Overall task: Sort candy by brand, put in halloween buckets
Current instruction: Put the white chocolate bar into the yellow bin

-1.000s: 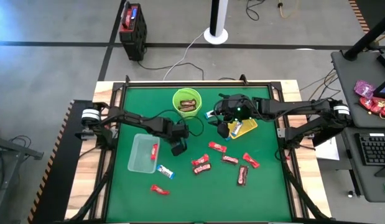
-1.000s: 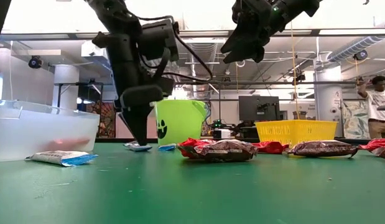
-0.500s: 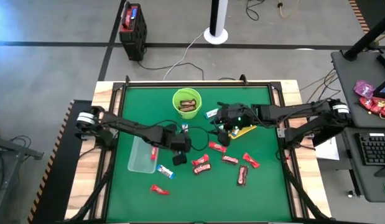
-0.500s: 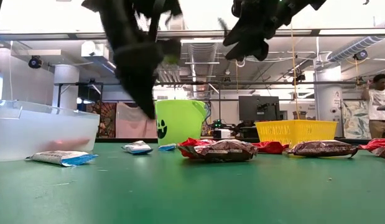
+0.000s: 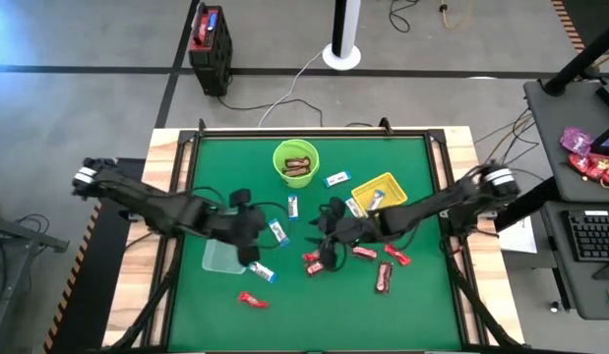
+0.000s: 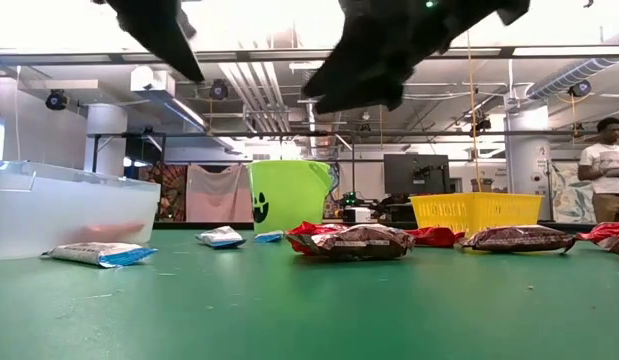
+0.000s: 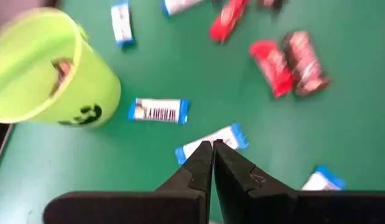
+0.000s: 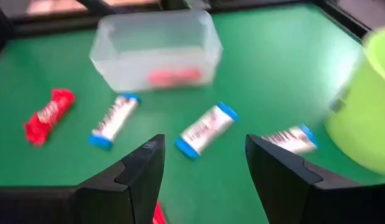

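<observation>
Candy point(image 5: 320, 261) still littered mid-frame — right gripper point(image 5: 327, 243) had swung down over it, fingers spread; left gripper point(image 5: 251, 239) pulled back, pressed together.

Overhead, table-level and two wrist cameras, all sharing the lime-green bucket point(image 5: 295, 162).
</observation>
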`<state>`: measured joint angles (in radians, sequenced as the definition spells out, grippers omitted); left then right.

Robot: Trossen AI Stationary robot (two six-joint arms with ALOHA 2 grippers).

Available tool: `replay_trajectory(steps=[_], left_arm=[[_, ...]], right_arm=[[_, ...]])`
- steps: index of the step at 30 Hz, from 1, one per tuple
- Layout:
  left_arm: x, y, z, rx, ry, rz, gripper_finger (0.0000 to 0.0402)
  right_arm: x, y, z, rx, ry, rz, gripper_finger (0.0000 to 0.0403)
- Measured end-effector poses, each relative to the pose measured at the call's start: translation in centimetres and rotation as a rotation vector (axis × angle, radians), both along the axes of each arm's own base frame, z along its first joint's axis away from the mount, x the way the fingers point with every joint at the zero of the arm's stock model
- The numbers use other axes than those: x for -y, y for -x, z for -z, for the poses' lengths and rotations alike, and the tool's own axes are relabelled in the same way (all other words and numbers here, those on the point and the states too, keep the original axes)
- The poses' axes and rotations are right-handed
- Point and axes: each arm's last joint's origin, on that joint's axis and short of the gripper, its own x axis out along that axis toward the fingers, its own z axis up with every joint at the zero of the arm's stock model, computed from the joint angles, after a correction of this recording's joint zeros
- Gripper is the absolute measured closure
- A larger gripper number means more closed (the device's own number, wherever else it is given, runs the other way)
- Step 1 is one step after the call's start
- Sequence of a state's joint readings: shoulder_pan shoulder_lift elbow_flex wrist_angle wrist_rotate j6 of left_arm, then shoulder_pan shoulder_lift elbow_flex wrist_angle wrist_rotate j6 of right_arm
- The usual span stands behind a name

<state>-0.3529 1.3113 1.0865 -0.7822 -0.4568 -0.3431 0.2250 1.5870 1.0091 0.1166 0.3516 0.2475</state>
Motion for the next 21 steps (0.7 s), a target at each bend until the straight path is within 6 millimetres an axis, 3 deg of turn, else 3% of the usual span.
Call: replay_trajectory(steps=[5,9,15,21], left_arm=[[0.7,3.3,-1.0,0.197,0.018,-0.012,0.0401],[0.8,4.8,-0.9,0.28,0.045,0.014,0.0401],[0.4,5.7,-0.3,0.304,0.024,0.035,0.0402],[0.2,5.9,-0.1,0.303,-0.017,0.045,0.0402]], right_arm=[[-0.8,-3.5,2.4,0.057,0.028,0.051,0.0188],[-1.2,-6.0,3.7,0.059,0.057,0.109,0.0188],[-1.5,-9.1,6.0,0.027,0.087,0.153,0.0175],[-1.6,-11.5,7.8,-0.082,0.109,0.223,0.0119]])
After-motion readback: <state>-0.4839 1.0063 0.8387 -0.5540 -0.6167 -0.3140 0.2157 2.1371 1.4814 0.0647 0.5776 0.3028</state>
